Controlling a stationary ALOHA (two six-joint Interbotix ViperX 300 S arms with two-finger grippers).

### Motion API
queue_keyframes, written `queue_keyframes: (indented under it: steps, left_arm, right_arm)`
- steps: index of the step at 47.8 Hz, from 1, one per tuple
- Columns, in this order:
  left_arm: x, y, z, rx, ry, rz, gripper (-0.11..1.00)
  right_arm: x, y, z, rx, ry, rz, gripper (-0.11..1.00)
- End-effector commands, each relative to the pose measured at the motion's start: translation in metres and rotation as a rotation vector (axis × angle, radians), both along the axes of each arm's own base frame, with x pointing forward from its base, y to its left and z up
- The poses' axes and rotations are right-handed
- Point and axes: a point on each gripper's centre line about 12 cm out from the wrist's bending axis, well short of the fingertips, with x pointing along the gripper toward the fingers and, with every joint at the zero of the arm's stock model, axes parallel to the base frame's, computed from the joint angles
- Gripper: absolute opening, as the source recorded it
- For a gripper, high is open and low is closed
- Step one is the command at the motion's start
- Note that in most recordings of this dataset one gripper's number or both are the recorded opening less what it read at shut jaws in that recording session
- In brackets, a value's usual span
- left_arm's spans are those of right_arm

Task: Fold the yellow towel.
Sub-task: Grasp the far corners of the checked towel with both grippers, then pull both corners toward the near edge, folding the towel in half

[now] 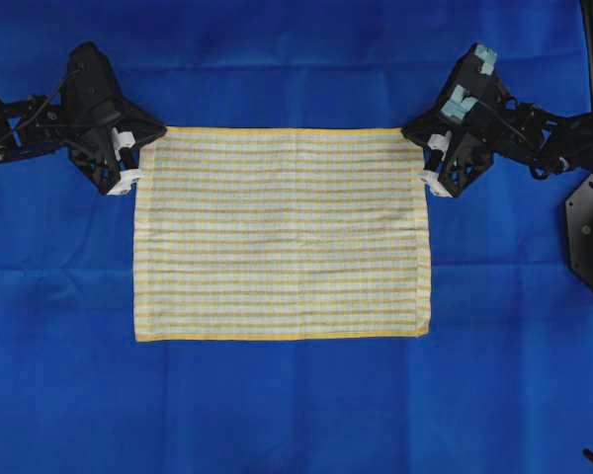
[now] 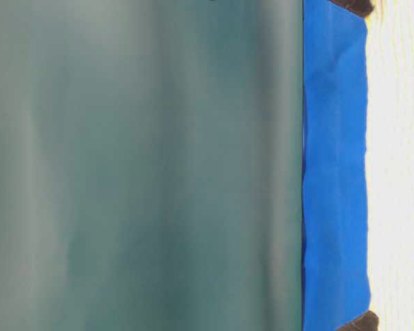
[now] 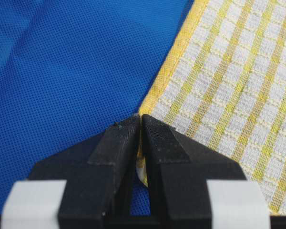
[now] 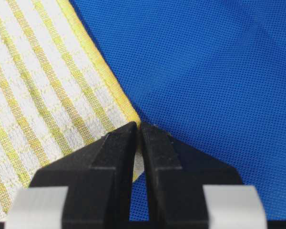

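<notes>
Blue cloth (image 1: pixel 277 59) under flat, unfolded yellow towel (image 1: pixel 277 237); left gripper (image 1: pixel 130 168) & right gripper (image 1: pixel 430 163) pinched shut on its far corners, fold itself not yet begun.

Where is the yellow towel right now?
In the overhead view the yellow towel lies flat in the middle of the blue cloth, its two upper corners pinched by the left tool and right tool.

Woven yellow towel (image 1: pixel 282 232), seemingly matt
</notes>
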Motion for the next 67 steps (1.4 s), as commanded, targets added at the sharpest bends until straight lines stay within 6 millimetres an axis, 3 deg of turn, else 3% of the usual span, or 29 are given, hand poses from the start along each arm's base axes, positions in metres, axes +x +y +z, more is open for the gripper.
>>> queue_keyframes:
  steps: [1,20,37,50,67]
  left_arm:
    - [0.002,0.003,0.011,0.010,-0.024,0.007,0.02]
    - [0.005,0.003,0.056,0.047,-0.077,-0.014,0.02]
    - [0.006,0.000,0.059,0.049,-0.078,-0.028,0.02]
    - [0.007,-0.038,0.065,0.025,-0.097,-0.139,0.02]
    - [-0.005,-0.093,0.064,-0.103,-0.130,-0.243,0.02]
  right_arm:
    - [0.003,-0.001,0.007,-0.007,-0.029,-0.007,0.04]
    - [0.002,0.000,0.035,-0.025,-0.107,-0.011,0.04]
    - [-0.002,0.002,0.036,-0.021,-0.109,-0.009,0.04]
    - [-0.007,0.027,0.045,0.014,-0.141,0.035,0.04]
    - [-0.012,0.089,0.045,0.109,-0.165,0.183,0.04]
